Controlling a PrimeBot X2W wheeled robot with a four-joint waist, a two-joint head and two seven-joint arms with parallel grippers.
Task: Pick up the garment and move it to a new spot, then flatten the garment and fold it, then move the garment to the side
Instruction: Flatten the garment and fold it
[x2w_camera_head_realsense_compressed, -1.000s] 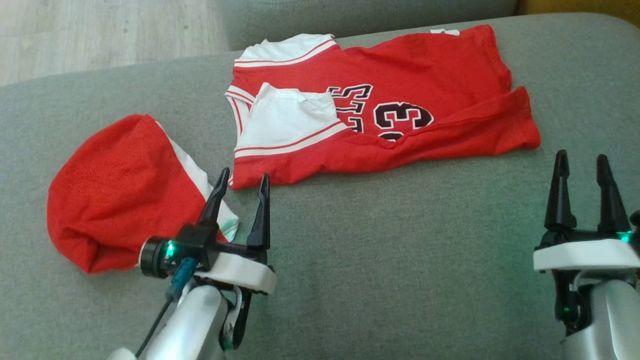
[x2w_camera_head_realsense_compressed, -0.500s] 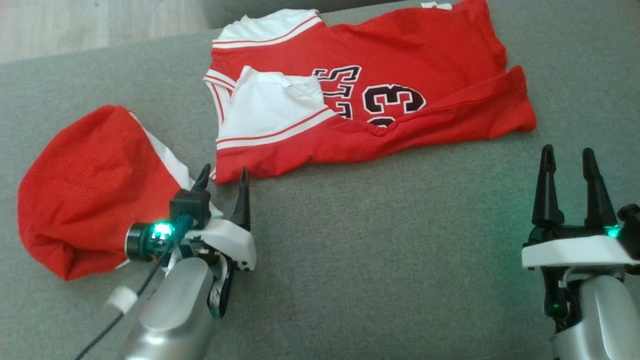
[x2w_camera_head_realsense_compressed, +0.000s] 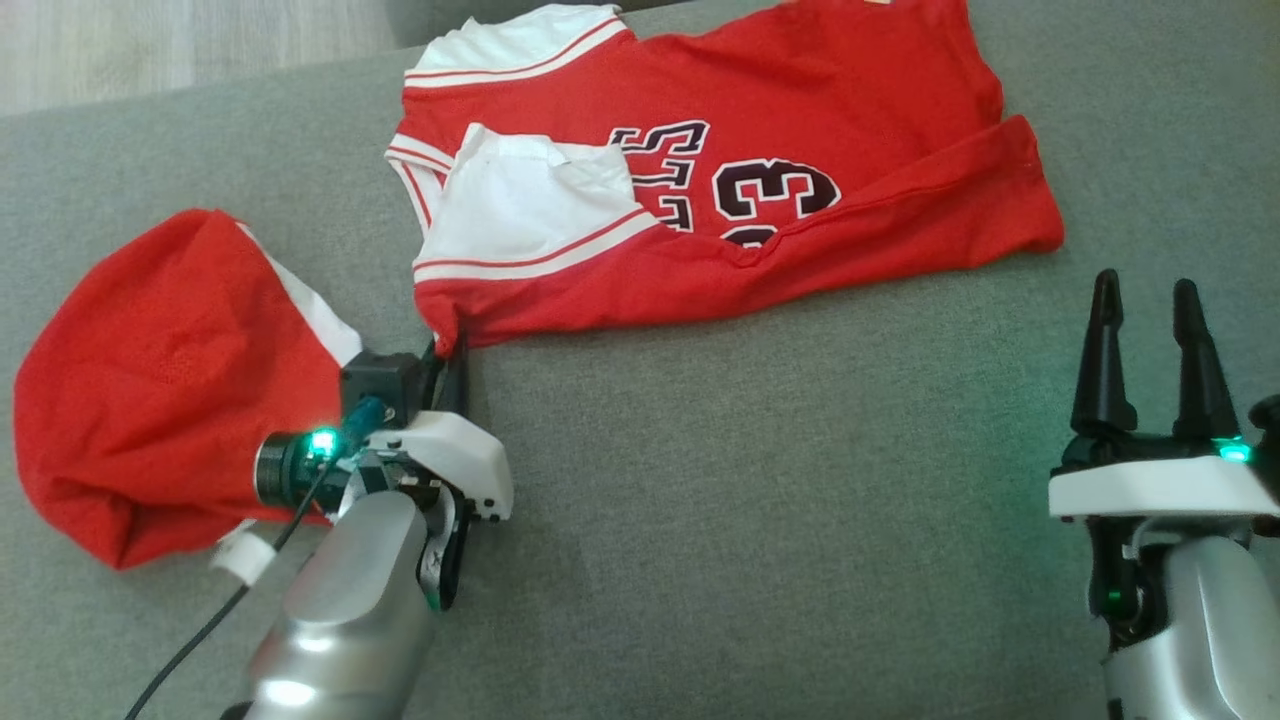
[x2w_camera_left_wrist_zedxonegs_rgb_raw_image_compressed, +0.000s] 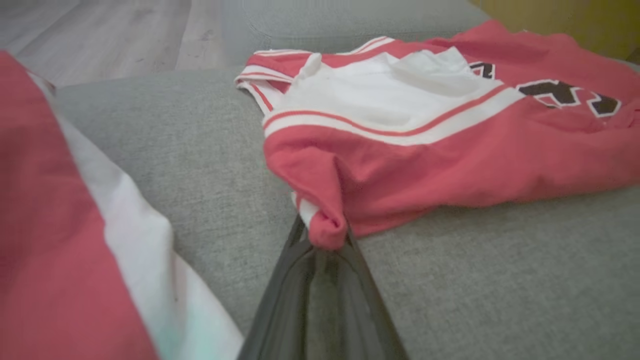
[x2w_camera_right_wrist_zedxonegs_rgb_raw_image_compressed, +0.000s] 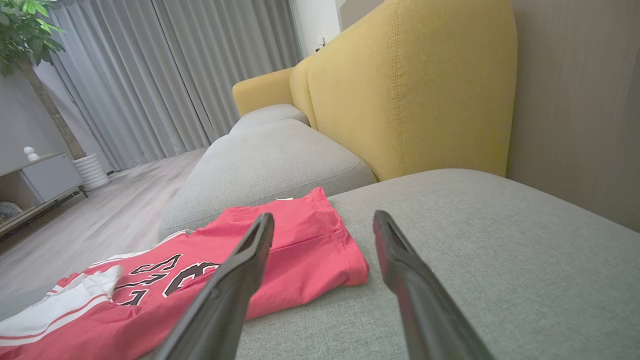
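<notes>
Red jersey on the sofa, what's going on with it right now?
The robot's left gripper is shut on the near corner of the red jersey, which otherwise lies spread on the grey sofa cushion. The right gripper hovers open over bare cushion, touching nothing. A second red garment sits bunched to the left.

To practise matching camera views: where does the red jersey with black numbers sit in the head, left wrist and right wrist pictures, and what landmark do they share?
Head view: jersey across the upper middle.
Left wrist view: jersey at upper right, its near corner pinched in the left gripper.
Right wrist view: jersey at lower left.
Shared landmark: the black numbers.
</notes>
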